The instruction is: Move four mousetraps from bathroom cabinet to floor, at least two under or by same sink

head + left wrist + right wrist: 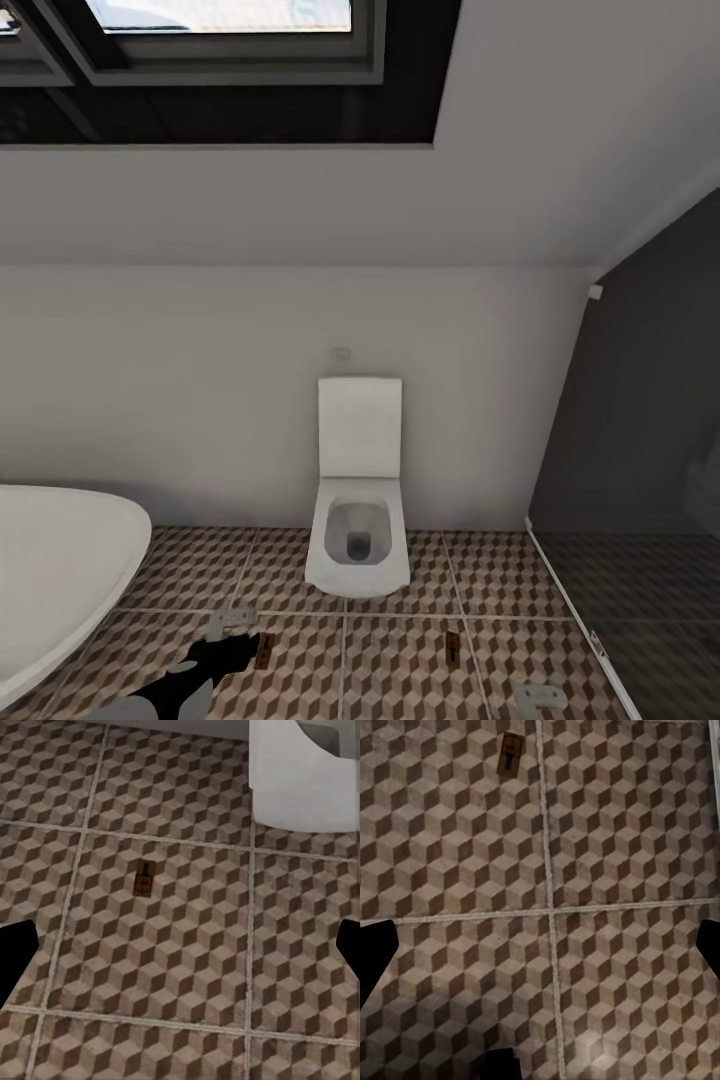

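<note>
Head view: bathroom floor (400, 670) with cube-pattern tiles, one white toilet (358, 545) against the back wall, lid up. One white bathtub (50, 570) edge at the left. A dark glass shower partition (640, 560) on the right, and a dark-framed window (220, 60) up top.

Mousetraps counted in the head view: two for sure. One mousetrap (453, 647) lies flat on the tile in front of the toilet, slightly to its right. A second mousetrap (263, 652) lies flat to the left of it, just beside the left arm's dark shape. A small reddish mark near the partition's base might be a third; too small to tell.

The left gripper (232, 622) is low over the floor near the second trap, the right gripper (541, 696) is at the bottom edge, right of the first trap.

Left wrist view: one trap (143, 879) flat on the tile, red mark visible, toilet base (304, 776) nearby. The left gripper's fingertips (16, 956) show dark at both edges, spread wide apart, nothing between them.

Right wrist view: one trap (511, 755) flat on the tile just beside a grout line. Dark fingertips (375, 949) at both edges, spread wide, holding nothing.

Both traps are well apart from each other, neither touched by a gripper.
</note>
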{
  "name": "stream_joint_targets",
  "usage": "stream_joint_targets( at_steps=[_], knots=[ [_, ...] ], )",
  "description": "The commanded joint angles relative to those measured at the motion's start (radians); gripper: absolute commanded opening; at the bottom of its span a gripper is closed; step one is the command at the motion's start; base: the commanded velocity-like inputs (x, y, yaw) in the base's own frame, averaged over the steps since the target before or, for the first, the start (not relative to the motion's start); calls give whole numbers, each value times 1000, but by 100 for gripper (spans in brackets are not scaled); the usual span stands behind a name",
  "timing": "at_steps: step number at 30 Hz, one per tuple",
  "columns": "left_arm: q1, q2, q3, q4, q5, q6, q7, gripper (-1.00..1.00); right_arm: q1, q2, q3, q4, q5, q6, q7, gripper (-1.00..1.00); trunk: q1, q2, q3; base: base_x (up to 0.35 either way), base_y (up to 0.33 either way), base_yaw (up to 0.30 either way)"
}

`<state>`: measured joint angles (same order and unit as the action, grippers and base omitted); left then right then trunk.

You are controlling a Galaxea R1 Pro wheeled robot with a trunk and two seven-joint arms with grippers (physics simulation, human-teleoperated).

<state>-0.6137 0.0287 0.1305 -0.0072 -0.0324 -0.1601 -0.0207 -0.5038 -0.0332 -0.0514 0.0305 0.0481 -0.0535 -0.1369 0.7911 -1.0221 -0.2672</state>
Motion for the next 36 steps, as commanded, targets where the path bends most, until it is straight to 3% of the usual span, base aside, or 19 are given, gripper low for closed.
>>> stream_joint_targets(
  at_steps=[1, 11, 17, 21, 25, 36],
  knots=[
    [2, -1, 7, 2, -5, -4, -3, 100, -1, 0, -5, 3, 6, -5, -2, 100, 0, -1, -1, 0, 0, 0],
    [93, -15, 6, 4, -9, 3, -2, 100, 25, 1, -4, 3, 21, 31, -3, 100, 0, -1, -1, 0, 0, 0],
    [141, -11, 4, 4, -9, 42, 3, 100, 71, 4, -4, 3, 91, 73, -3, 100, 0, -1, -1, 0, 0, 0],
    [171, -1, 3, 4, -9, 84, 5, 100, 132, 4, -5, 3, 144, 77, -5, 100, 0, -1, -1, 0, 0, 0],
    [202, 6, 3, 4, -9, 100, 3, 100, 174, 3, -5, 3, 162, 57, -5, 100, 0, -1, -1, 0, 0, 0],
    [297, 22, 3, 4, -8, 97, -1, 100, 221, 2, -5, 3, 172, -59, -6, 100, 0, -1, -1, 0, 0, 0]
  ],
)
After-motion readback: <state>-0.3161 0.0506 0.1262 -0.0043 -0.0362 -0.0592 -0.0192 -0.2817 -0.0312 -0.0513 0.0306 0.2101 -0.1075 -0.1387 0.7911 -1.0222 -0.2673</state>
